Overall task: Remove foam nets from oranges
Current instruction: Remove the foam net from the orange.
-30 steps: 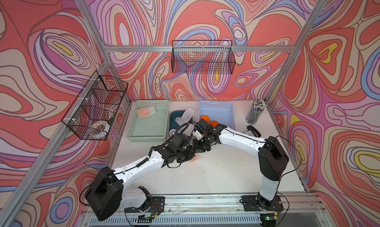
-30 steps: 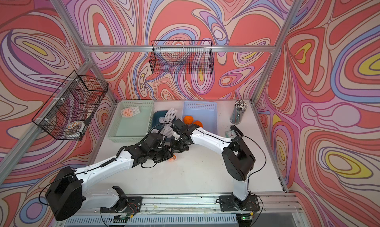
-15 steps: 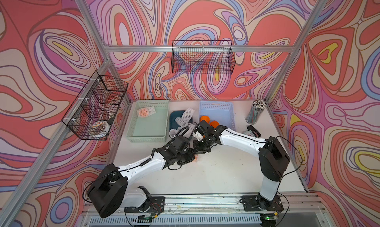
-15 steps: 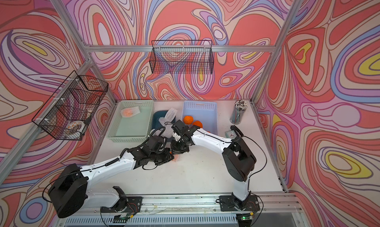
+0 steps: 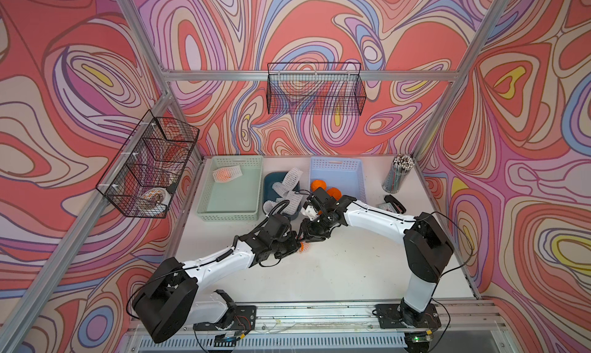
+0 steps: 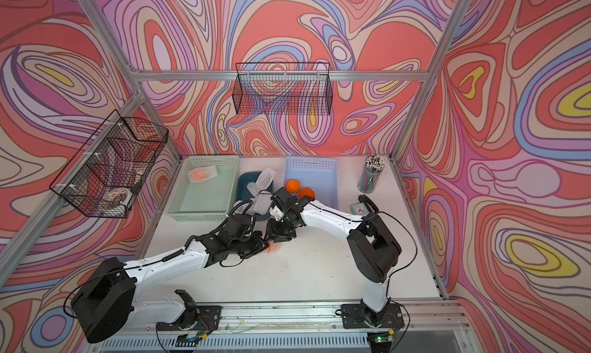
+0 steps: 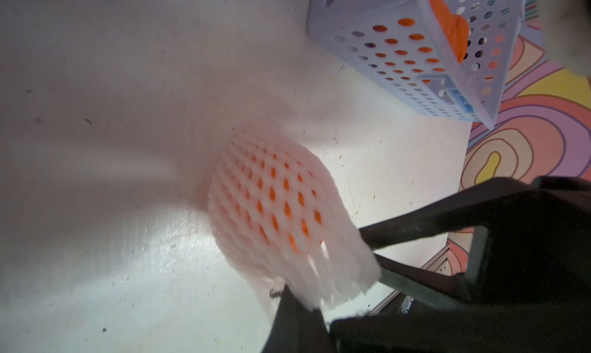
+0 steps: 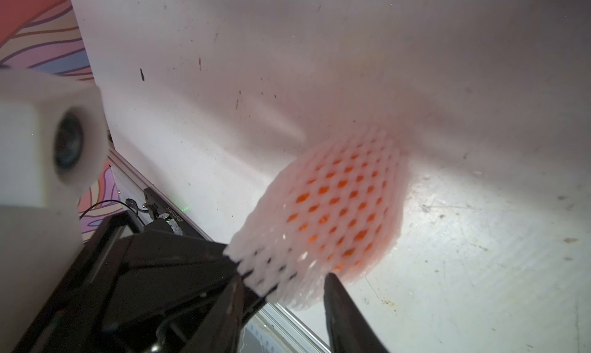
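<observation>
On the white table lies an orange wrapped in a white foam net, small in both top views. My left gripper is shut on the net's loose end. My right gripper is open, with that same end between its fingers and not pinched. The two grippers meet at the table's middle. At least three bare oranges lie in the blue basket. Another netted orange lies in the green basket.
A dark blue tray between the baskets holds empty foam nets. A pencil cup and a small clock stand at the back right. Black wire baskets hang on the left wall and back wall.
My right gripper's jaws have parted at the net's end. The left gripper stays shut on the net, and the left arm has shifted a little.
</observation>
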You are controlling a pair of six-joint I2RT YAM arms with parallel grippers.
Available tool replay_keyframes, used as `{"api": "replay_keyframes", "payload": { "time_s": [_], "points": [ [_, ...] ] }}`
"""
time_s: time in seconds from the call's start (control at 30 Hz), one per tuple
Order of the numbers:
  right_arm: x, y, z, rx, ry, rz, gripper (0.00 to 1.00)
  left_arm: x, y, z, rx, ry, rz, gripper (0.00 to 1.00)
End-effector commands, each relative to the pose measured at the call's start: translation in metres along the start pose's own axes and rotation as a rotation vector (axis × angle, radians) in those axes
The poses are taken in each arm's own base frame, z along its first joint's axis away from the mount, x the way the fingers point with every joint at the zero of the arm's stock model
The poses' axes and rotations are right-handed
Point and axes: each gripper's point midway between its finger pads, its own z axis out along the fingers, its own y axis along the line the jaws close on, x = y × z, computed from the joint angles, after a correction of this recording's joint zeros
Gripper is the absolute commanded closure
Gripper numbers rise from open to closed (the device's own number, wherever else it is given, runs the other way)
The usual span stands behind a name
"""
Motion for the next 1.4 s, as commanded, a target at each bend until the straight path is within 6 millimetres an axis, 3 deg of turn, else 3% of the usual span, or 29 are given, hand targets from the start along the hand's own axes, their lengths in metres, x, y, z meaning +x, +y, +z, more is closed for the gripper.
{"api": "replay_keyframes", "payload": {
  "time_s": [0.0, 0.23, 0.63, 1.03, 1.27, 1.37],
  "points": [
    [-0.005, 0.011, -0.011, -0.042, -0.028, -0.013, 0.52, -0.006, -0.024, -0.006, 0.108, -0.022, 0.023, 0.98],
    [-0.011, 0.015, -0.010, -0.047, -0.029, 0.039, 0.41, 0.000, -0.027, 0.000, 0.135, 0.014, 0.043, 0.98],
    [-0.017, 0.017, -0.006, -0.052, -0.025, 0.104, 0.40, 0.002, -0.032, 0.009, 0.159, 0.022, 0.048, 0.98],
    [-0.007, 0.000, 0.006, 0.022, 0.036, 0.121, 0.52, 0.002, -0.033, 0.011, 0.171, 0.020, 0.050, 0.98],
    [-0.005, -0.010, 0.005, 0.086, 0.043, 0.094, 0.63, 0.002, -0.031, 0.009, 0.169, 0.015, 0.058, 0.98],
    [-0.004, -0.013, 0.007, 0.094, 0.047, 0.086, 0.73, 0.003, -0.027, 0.008, 0.155, 0.012, 0.059, 0.96]
  ]
}}
